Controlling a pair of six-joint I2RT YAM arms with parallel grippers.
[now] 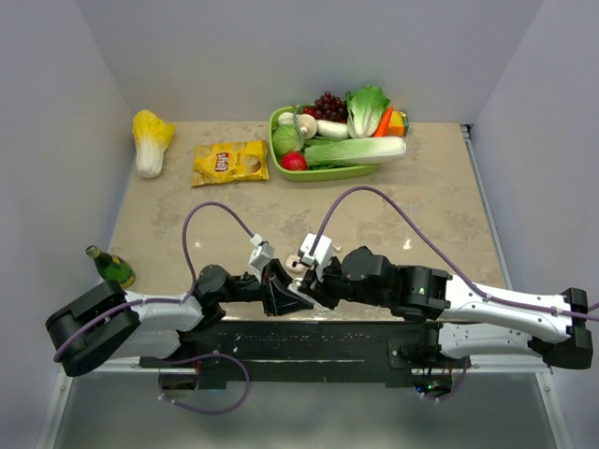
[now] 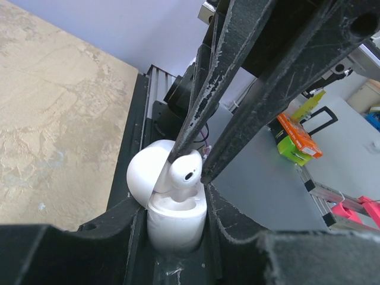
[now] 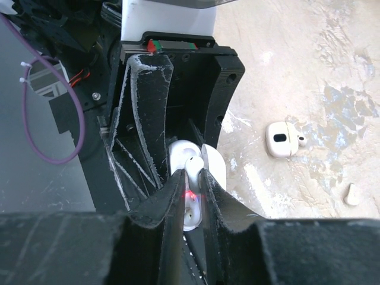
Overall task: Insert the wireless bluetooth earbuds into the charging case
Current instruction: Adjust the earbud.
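Observation:
My left gripper is shut on the charging case, a white oval held upright with its lid swung open to the left. My right gripper comes in from above and is shut on one white earbud. The earbud's lower end sits in the case's open mouth. In the right wrist view the earbud is pinched between my fingertips, with the case behind it and a red glow beneath. In the top view both grippers meet near the table's front edge, left and right.
A small white block with a dark slot and a tiny cream piece lie on the tabletop. At the back are a green tray of vegetables, a yellow chip bag and a cabbage. A green bottle lies left.

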